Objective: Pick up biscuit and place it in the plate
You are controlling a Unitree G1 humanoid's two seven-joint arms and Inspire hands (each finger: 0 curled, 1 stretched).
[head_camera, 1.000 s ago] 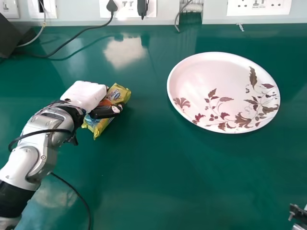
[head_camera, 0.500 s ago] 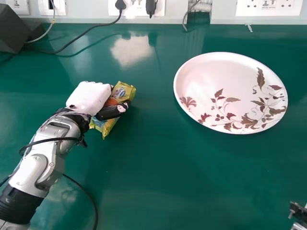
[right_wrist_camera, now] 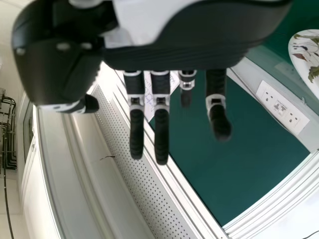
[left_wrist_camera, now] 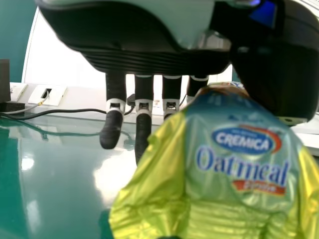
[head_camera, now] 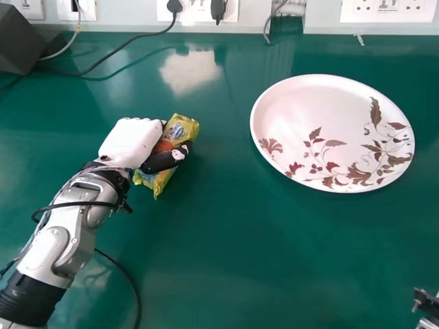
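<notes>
Biscuit packet [left_wrist_camera: 219, 184], yellow and blue-green, looks crinkled (shiny, too).

A smooth, glossy green tabletop [head_camera: 240, 253] throws back bright patches of light toward its far edge. Near its left side, a crinkled, shiny plastic-film wrapper encloses the biscuit packet [head_camera: 185, 128], beside a left hand [head_camera: 130, 142] with a smooth white shell and ribbed, matt black fingers [left_wrist_camera: 114, 130]. Farther right lies a smooth, softly glossy plate [head_camera: 309, 106]; smooth white plastic sockets [head_camera: 388, 8] line the far edge.
</notes>
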